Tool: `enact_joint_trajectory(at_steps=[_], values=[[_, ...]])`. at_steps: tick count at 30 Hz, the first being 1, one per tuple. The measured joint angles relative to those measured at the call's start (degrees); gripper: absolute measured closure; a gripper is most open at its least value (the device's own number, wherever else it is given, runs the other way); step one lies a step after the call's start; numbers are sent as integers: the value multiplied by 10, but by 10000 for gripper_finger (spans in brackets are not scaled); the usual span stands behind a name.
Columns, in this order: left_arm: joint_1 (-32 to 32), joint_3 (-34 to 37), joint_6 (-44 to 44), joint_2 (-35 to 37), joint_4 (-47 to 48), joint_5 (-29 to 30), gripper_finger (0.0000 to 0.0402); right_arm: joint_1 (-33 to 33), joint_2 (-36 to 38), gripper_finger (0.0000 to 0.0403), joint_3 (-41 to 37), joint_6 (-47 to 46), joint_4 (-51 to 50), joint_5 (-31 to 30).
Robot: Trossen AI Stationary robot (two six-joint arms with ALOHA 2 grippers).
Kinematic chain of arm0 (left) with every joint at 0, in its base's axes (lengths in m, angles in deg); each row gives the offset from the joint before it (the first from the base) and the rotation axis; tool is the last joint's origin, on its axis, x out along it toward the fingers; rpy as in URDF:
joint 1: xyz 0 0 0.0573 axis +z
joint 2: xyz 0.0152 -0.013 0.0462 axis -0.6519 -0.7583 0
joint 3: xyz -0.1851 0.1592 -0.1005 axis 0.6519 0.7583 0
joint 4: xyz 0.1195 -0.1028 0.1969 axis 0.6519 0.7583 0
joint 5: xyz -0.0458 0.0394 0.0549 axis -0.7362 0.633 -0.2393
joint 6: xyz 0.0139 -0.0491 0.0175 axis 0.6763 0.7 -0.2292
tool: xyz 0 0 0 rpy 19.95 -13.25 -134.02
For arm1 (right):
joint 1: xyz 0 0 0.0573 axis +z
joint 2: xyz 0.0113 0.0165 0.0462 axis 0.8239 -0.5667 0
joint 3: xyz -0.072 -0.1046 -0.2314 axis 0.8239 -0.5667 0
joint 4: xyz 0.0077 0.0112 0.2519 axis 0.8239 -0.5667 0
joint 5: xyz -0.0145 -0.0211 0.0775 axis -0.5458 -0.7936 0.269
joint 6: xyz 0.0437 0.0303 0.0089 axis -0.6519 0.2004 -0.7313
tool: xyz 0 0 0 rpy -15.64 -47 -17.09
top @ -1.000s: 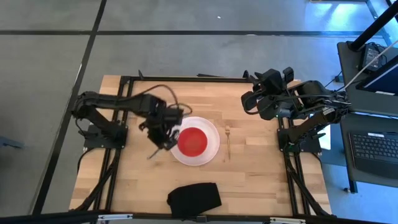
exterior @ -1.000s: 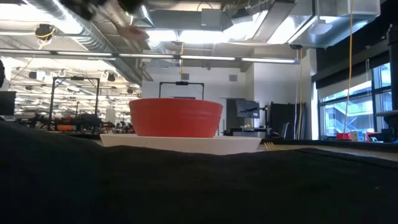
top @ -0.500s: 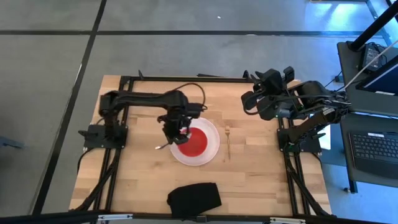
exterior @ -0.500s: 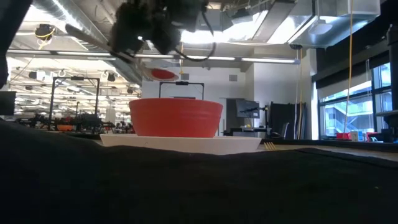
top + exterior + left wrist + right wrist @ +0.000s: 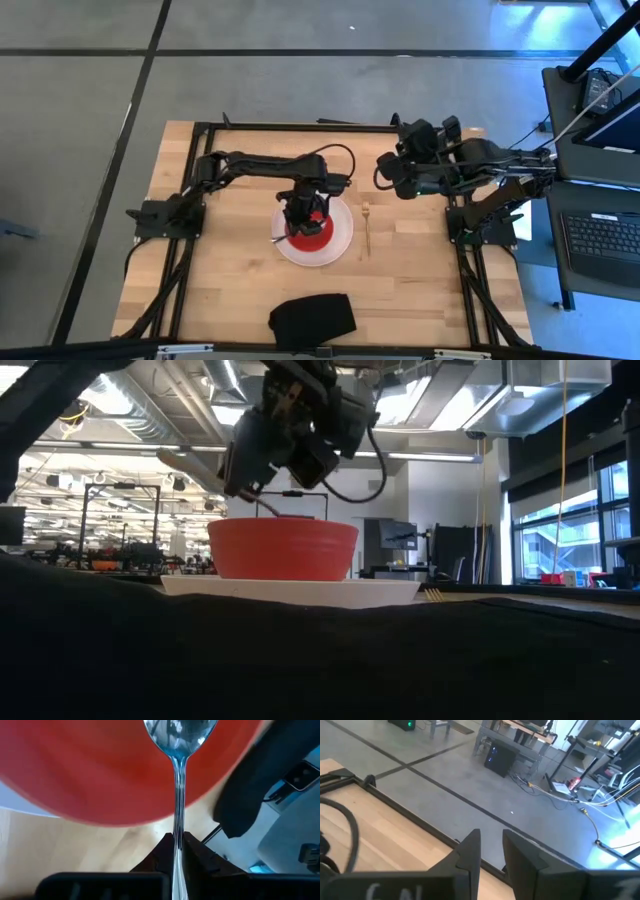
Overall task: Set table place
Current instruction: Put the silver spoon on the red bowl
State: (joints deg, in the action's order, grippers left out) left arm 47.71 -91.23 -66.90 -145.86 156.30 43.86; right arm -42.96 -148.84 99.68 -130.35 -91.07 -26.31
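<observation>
A red bowl [image 5: 314, 230] stands on a round white plate [image 5: 338, 243] in the middle of the wooden table [image 5: 220, 280]; both also show in the low view, the bowl [image 5: 283, 548] on the plate [image 5: 290, 590]. My left gripper [image 5: 303, 214] is over the bowl, shut on a silver spoon [image 5: 178, 795]. The spoon's bowl end [image 5: 180, 729] is over the red bowl's inside. A slim fork [image 5: 367, 226] lies flat on the table right of the plate. My right gripper [image 5: 385, 176] hangs raised at the far right, a little open and empty. My left gripper pinches the spoon's handle [image 5: 178, 840] between its two fingers, about midway along it. The fingers slant down over the bowl and the spoon runs along them. The spoon is tilted, bowl end low over the red bowl, its free handle end [image 5: 185, 460] sticking up and back. Whether it touches the bowl I cannot tell.
A black cloth [image 5: 312, 318] lies at the table's near edge and fills the lower part of the low view [image 5: 320, 660]. The black frame [image 5: 300, 125] runs along the table's edges. Bare wood lies left of the plate.
My left gripper has gone from the plate's left side toward the right and down over the red bowl, turning as it went, carrying the spoon. The spoon's bowl end now dips toward the red bowl. My right arm has shifted slightly toward the table's middle.
</observation>
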Motion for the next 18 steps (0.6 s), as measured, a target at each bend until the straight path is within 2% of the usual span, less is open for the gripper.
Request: enact_joint_trajectory(at_steps=[7,18], values=[[11,0,0,-10,0,22,393,0,1,318,0,1,2,6],[30,1,31,-31,0,25,383,0,1,318,0,2,3,5]])
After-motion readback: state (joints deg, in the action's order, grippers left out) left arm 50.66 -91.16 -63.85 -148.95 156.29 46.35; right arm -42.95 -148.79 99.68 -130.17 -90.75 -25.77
